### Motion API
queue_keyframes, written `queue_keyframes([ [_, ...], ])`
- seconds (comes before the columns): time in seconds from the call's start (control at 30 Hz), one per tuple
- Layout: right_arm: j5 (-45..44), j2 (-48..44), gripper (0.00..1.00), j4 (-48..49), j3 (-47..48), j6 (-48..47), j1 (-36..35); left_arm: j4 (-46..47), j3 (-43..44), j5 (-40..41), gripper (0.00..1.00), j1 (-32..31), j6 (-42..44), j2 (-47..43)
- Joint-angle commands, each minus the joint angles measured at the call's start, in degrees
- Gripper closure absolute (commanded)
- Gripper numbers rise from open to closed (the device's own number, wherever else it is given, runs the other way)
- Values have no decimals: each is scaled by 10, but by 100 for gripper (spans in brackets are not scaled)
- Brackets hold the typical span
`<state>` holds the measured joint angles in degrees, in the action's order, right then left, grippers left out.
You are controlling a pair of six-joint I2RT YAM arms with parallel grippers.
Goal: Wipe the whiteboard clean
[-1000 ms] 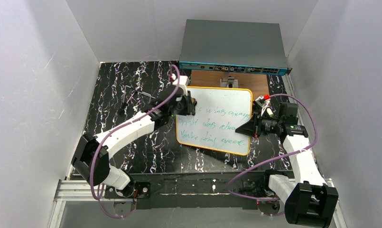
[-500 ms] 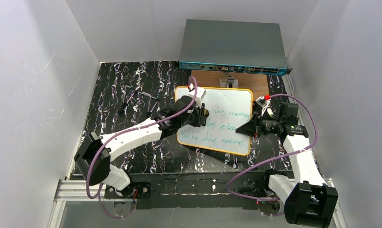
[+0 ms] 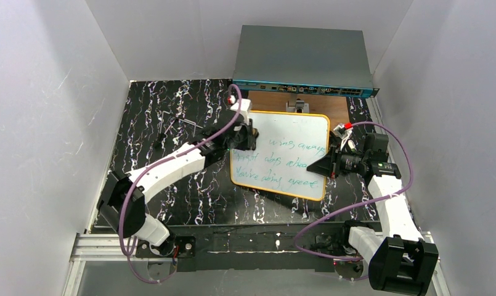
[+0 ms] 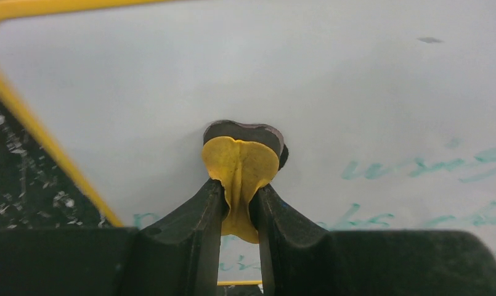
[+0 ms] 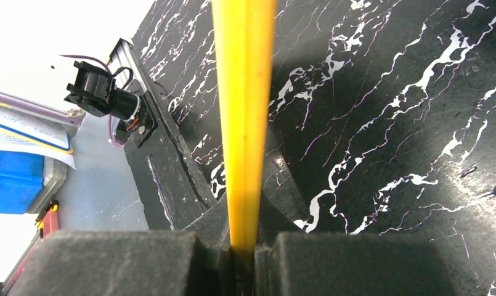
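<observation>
- The black marbled desk [image 3: 171, 105] fills the enclosure. A grey equipment box [image 3: 304, 58] sits at its far edge, with a brown wooden board [image 3: 267, 102] just near of the box.
- The whiteboard [image 3: 294, 128] is held up right of centre above the desk, its far edge at the wooden board. It looks like a thin, stiff, light panel. Its face is slick, so it would likely shift under a wipe unless held firmly.
- The right jaws are closed on the board's orange-yellow rim [image 5: 244, 123] at its right edge, seen edge-on in the wrist view. The rim looks the sensible place to hold: it is narrow enough to pinch and clear of the writing.
- The left jaws, over the board's left part, are clamped on a small yellow wiping pad [image 4: 240, 163]. The pad's dark underside appears pressed to the white face.
- Three lines of green-blue handwriting [image 3: 291, 163] cross the middle and near part of the board, not yet erased. The far-left corner beside the pad shows clean.
</observation>
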<state>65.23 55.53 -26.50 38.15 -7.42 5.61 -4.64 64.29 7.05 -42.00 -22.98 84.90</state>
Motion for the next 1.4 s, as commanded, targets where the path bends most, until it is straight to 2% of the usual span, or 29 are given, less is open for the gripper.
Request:
queue_keyframes([
  [0.0,62,-16,99,23,27,-30,-7,4,51,-26,100,-68,44,15],
  [0.17,61,-16,99,21,28,-31,-5,-34,70,12,100,-41,16,29],
  [0.33,62,-20,99,21,28,-32,-5,-13,-36,26,100,19,-42,-28],
  [0.47,66,-19,99,22,28,-31,-5,16,-83,2,100,20,-68,-44],
  [0.63,65,-15,99,23,27,-32,-5,21,-22,8,100,-42,-62,-19],
  [0.73,61,-18,99,21,27,-33,-4,18,2,15,100,-54,-60,-9],
  [0.83,61,-21,99,20,28,-33,-1,4,-13,51,100,-32,-54,-16],
  [0.93,64,-22,99,20,28,-33,0,22,-63,29,100,17,-74,-39],
  [1.03,68,-21,99,20,29,-33,0,37,-95,15,100,27,-73,-60],
  [1.1,70,-20,99,22,29,-33,0,43,-94,-7,100,16,-78,-60],
  [1.27,65,-20,99,22,28,-33,0,39,-58,19,100,-69,-78,-37],
  [1.37,62,-22,99,22,27,-33,1,31,-41,32,100,-86,-69,-19],
])
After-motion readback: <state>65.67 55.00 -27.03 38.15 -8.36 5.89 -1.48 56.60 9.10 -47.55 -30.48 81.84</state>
